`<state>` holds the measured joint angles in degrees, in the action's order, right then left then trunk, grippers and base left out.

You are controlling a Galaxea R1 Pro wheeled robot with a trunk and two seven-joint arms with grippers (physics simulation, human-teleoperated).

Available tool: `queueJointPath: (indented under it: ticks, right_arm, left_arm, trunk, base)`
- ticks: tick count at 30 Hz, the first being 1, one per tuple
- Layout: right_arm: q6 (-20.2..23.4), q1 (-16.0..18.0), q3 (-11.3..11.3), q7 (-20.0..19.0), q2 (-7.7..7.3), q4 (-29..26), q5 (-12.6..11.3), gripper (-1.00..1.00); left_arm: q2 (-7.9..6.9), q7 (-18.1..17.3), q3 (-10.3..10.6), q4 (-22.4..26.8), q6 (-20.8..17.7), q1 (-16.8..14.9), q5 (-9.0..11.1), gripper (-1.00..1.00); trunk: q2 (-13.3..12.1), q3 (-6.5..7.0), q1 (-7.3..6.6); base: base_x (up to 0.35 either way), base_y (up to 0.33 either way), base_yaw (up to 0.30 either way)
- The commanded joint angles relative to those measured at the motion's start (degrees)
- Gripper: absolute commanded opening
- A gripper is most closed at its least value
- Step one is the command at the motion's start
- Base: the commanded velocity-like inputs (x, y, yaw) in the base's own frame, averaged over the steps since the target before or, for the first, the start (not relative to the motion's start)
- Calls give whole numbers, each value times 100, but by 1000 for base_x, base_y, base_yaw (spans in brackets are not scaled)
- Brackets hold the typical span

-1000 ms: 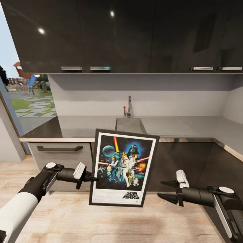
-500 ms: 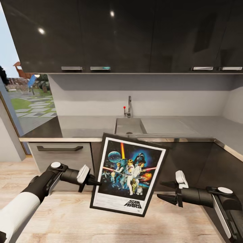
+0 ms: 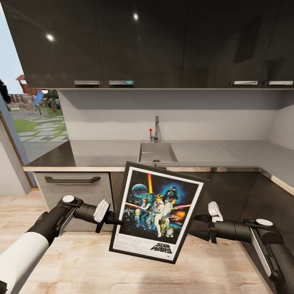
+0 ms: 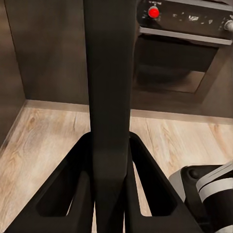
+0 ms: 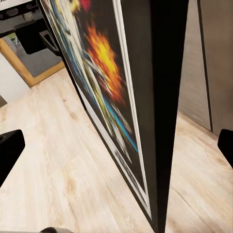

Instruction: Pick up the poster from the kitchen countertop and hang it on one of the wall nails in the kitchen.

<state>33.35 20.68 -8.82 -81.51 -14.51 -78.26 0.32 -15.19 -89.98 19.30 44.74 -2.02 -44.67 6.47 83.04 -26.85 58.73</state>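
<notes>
The Star Wars poster [image 3: 157,212] hangs tilted in the air in front of the lower cabinets, clear of the grey countertop [image 3: 102,153]. My left gripper [image 3: 116,221] is shut on its left edge. In the left wrist view the frame's edge [image 4: 109,73] runs as a dark band between the closed fingers [image 4: 73,189]. My right gripper [image 3: 192,227] is open at the poster's right edge. In the right wrist view the poster [image 5: 104,77] stands edge-on between the spread fingertips [image 5: 9,150]. The wall nails are out of view.
The sink [image 3: 157,154] and chrome tap [image 3: 156,128] sit behind the poster, with dark wall cabinets [image 3: 163,41] above. A drawer front [image 3: 73,185] is on the left and a window [image 3: 32,118] at far left. An oven with a red knob [image 4: 154,12] faces the left wrist. The floor is wood [image 3: 81,261].
The poster has shifted right and tipped a little further clockwise in the left gripper. The right gripper has moved left, up to the poster's right edge.
</notes>
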Motion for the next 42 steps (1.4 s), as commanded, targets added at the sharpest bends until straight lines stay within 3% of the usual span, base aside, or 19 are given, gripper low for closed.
queueJointPath:
  ticks: [1, 9, 13, 19, 25, 30, 42]
  right_arm:
    - [54, 8, 1, -23, 0, 3, 4, 100]
    - [-28, 10, 16, -23, 0, 31, 3, 100]
    - [-621, 6, 15, -30, 0, 555, -4, 100]
    - [-929, 6, 27, -33, 8, 740, -5, 100]
    - [-995, -14, 66, -90, 17, 778, -5, 100]
    - [-1004, -19, 288, -100, 23, 777, -5, 100]
    - [-1004, -20, 345, -102, 35, 777, -5, 100]
  left_arm:
    - [-9, -2, 30, 0, 9, -7, 43, -100]
    - [-11, -2, 24, 10, 9, -7, 55, -100]
    - [-17, -2, 22, 157, 10, -7, 406, -100]
    - [-26, -2, 18, 367, 7, -7, 561, -100]
    - [-42, -2, 17, 526, -6, -7, 588, -100]
    - [-47, -2, 16, 549, -8, -7, 593, -100]
    - [-99, -2, 21, 554, -9, -7, 597, -100]
  trunk:
    - [4, -6, 0]
    - [4, -6, 0]
    - [4, -6, 0]
    - [4, -6, 0]
    - [4, -6, 0]
    - [4, -6, 0]
    - [4, -6, 0]
  base:
    - [0, 0, 0]
    - [0, 0, 0]
    - [0, 0, 0]
    - [0, 0, 0]
    - [0, 0, 0]
    - [0, 0, 0]
    - [0, 0, 0]
